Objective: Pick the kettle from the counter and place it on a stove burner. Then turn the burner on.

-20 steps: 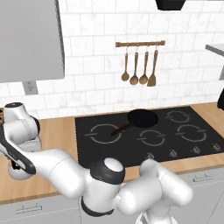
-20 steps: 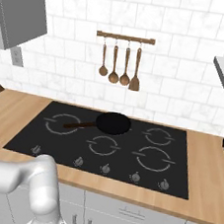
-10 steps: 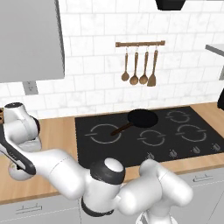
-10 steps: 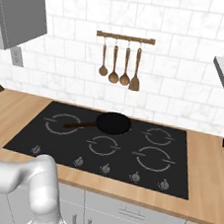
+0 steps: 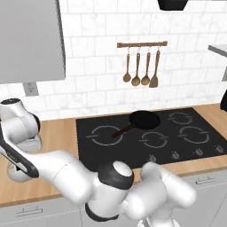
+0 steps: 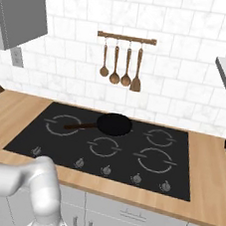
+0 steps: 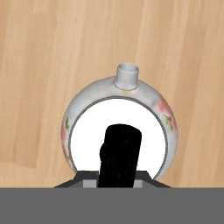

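Your two-finger claw [image 7: 114,181] is drawn in narrow, its dark tips meeting at the bottom of the hand view on the thin black arched handle [image 7: 119,155] of the small squat round silver-white kettle [image 7: 120,127] — a clamped grip on that handle, as far as the hand view shows. You are looking straight down on the kettle: a short spout points toward the top of that view, faint pink and green flower marks run along its side, and its pale top sits directly under the handle. The kettle is just being lifted off the long light-tan wood-grain counter [image 7: 43,52], with bare wood all round it.

In the left base view, your white arm [image 5: 20,128] reaches over the counter's left end, well left of the glossy black glass cooktop [image 5: 93,153]; the kettle's rounded body [image 5: 17,174] shows just below the hand, near the front edge.

On the cooktop, a black frying pan [image 6: 113,124] sits toward the back, handle pointing left. The smaller thin grey burner ring [image 6: 105,147] lies just in front of the pan — apart from it. A row of small knobs [image 6: 106,170] lines the cooktop's front strip. Four wooden utensils [image 6: 122,63] hang from a rail on the white tiled wall.
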You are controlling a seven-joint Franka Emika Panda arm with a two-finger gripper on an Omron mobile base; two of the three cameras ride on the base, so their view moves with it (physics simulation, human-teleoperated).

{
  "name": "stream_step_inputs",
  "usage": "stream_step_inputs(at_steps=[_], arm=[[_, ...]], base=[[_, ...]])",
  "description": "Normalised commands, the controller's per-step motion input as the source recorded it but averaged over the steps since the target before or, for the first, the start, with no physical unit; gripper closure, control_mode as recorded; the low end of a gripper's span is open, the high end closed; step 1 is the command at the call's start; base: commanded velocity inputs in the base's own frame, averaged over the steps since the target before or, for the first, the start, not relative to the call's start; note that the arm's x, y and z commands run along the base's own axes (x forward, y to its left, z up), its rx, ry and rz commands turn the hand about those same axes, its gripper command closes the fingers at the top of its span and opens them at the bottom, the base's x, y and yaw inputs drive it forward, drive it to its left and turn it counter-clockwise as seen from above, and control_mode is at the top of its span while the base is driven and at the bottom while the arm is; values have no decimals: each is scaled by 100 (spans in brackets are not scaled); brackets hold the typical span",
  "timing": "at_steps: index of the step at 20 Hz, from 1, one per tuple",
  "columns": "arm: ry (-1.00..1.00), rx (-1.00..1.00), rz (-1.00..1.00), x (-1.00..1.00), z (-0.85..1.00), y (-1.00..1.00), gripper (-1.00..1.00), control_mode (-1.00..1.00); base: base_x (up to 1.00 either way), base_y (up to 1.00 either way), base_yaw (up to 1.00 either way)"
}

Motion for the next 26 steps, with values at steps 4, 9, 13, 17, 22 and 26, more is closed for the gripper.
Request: stream_step_inputs(at_steps=[4, 9, 13, 17, 22, 26], arm=[[-22, 5, -5, -48, 39, -59, 100, -100], [-24, 0, -9, -15, 2, -82, 100, -100], [-10, 0, -4, 0, 22, -81, 100, -100], [-1, 0, -2, 0, 27, -75, 100, -100], [0, 0, 0, 15, 23, -78, 100, -100], [0, 0, -3, 6, 12, -99, 100, -100]], base=[[0, 0, 0], [0, 0, 0], [0, 0, 0], [0, 0, 0], [0, 0, 0], [0, 0, 0]])
